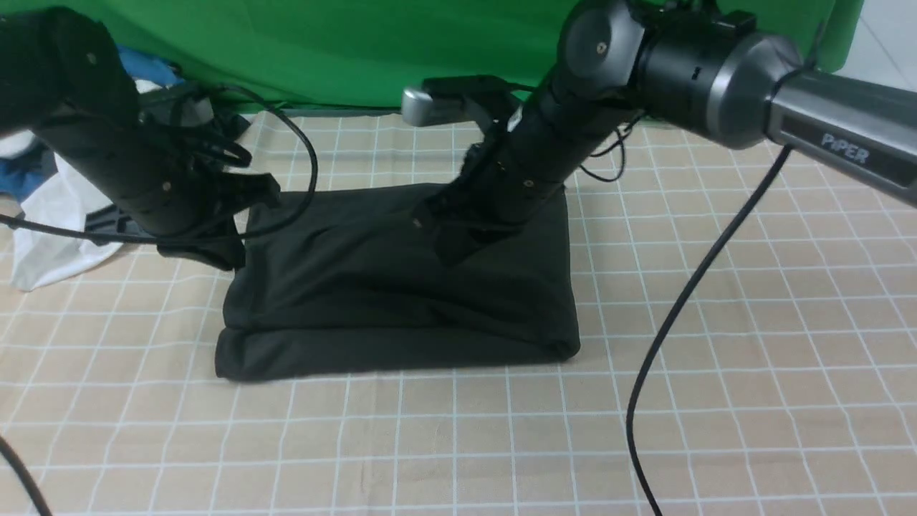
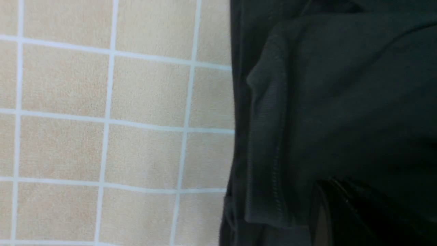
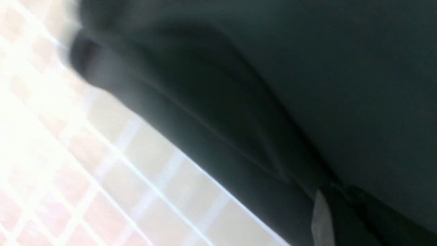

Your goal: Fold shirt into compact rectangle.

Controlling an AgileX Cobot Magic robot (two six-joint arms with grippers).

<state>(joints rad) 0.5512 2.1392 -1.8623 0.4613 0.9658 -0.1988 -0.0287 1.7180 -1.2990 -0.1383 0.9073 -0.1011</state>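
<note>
The black shirt [image 1: 401,308] lies on the checked cloth as a thick folded rectangle, with no print showing. My left gripper [image 1: 215,254] is shut at the shirt's left edge. In the left wrist view its dark fingers [image 2: 327,208] hover above the fabric just inside the slack stitched hem [image 2: 273,143]. My right gripper [image 1: 451,247] points down onto the upper middle of the shirt. In the blurred right wrist view, creases in the shirt [image 3: 341,68] run straight toward the closed tip [image 3: 327,198], which hovers above the top layer.
A white garment [image 1: 57,215] and blue cloth [image 1: 150,68] lie at the far left behind my left arm. A green backdrop [image 1: 344,43] closes the back. The right arm's black cable [image 1: 680,308] hangs over the beige checked tablecloth [image 1: 716,401] right of the shirt.
</note>
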